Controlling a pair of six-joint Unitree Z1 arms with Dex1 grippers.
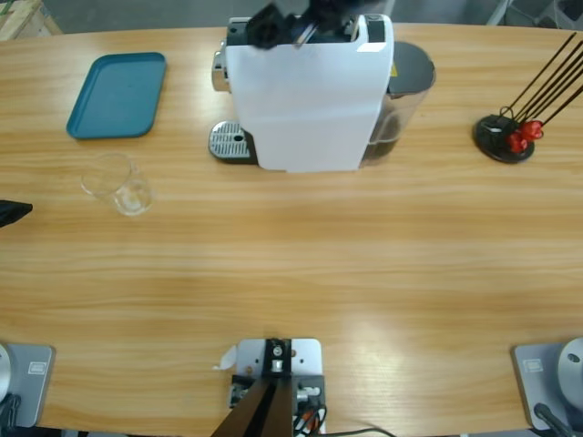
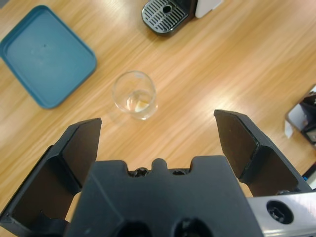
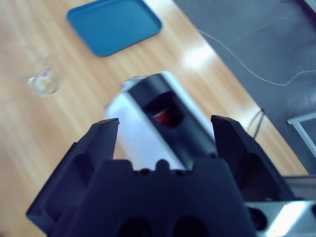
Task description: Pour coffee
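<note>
We see the glass unfilled, left of the machine; both end effectors wide, empty; brewing remains.

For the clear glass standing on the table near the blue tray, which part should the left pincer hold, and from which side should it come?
Hold the glass by its side wall, around mid-height, probably coming in level from the open table side, away from the blue tray. It stands upright with a round wall, and the left pincer is open wide enough to span it.

One clear glass; one blue tray; one white coffee machine; one capsule stand.
</note>
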